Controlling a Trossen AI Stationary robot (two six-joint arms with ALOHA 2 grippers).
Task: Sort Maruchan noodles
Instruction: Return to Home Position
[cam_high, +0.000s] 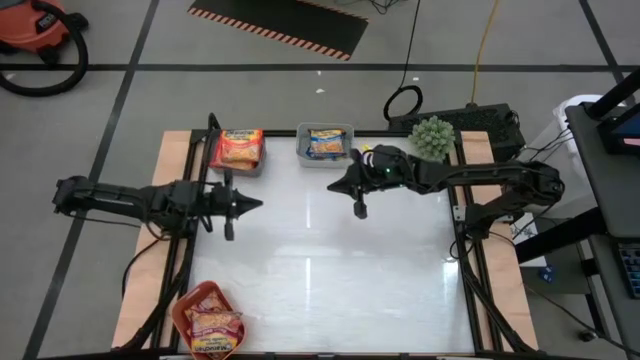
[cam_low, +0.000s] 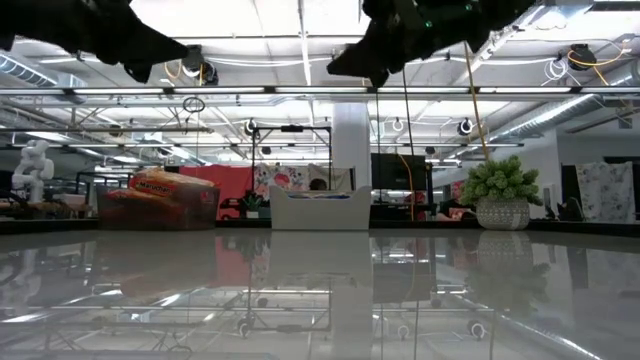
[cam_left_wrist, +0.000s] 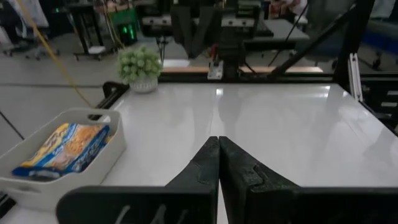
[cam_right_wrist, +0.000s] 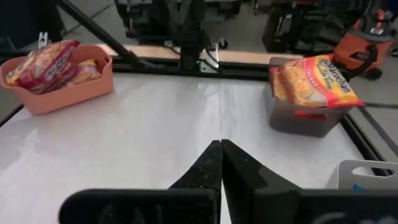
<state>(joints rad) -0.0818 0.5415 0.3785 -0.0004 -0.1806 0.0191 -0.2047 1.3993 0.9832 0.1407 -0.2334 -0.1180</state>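
Evidently sorting is done: Maruchan noodles (cam_high: 240, 148) lie in bins (cam_high: 300, 146) at upper centre and lower left. Left end effector (cam_high: 258, 204) and right end effector (cam_high: 334, 187), both clenched empty, hover over the surface (cam_high: 330, 270); next, both arms should retract home.

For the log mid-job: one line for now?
left end effector: shut, above table; right end effector: shut, above table; noodle packs: in bins
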